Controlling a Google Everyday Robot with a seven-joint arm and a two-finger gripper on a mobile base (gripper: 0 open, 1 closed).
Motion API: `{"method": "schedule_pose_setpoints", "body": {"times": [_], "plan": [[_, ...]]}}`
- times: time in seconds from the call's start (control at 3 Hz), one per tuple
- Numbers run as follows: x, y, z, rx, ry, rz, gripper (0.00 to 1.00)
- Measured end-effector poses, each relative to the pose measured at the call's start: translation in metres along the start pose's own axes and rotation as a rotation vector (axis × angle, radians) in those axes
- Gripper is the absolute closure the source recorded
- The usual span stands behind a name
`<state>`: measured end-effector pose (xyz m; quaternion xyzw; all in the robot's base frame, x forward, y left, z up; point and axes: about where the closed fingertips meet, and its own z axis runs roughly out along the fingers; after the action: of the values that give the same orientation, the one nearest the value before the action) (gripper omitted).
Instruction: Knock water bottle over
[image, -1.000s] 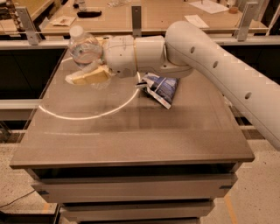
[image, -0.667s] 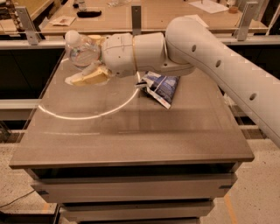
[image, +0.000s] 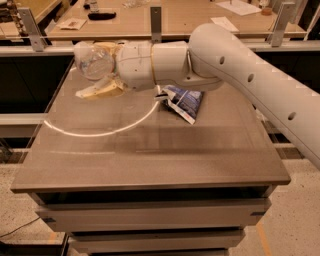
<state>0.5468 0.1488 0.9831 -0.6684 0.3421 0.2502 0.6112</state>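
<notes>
Left of the crumpled blue-and-white snack bag (image: 182, 101), our tool (image: 106, 74) meets the clear ribbed plastic water bottle (image: 94, 61) — tilted, long axis leaning leftward over the surface (image: 150, 155) — grip state we cannot tell.

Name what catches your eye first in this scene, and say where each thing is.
A thick white robot arm reaches in from the right across the table. Its gripper is at the far left corner, at a tilted clear water bottle. A blue-and-white snack bag lies beside the arm.
</notes>
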Motion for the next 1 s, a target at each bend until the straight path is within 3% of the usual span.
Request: {"method": "schedule_pose_setpoints", "body": {"times": [0.33,0.67,1.0], "plan": [[0.006,-0.001,-0.003,0.055,0.066,-0.169,1.0],[0.011,-0.002,-0.007,0.076,0.101,-0.355,1.0],[0.022,-0.01,-0.011,0.046,0.087,-0.503,1.0]]}}
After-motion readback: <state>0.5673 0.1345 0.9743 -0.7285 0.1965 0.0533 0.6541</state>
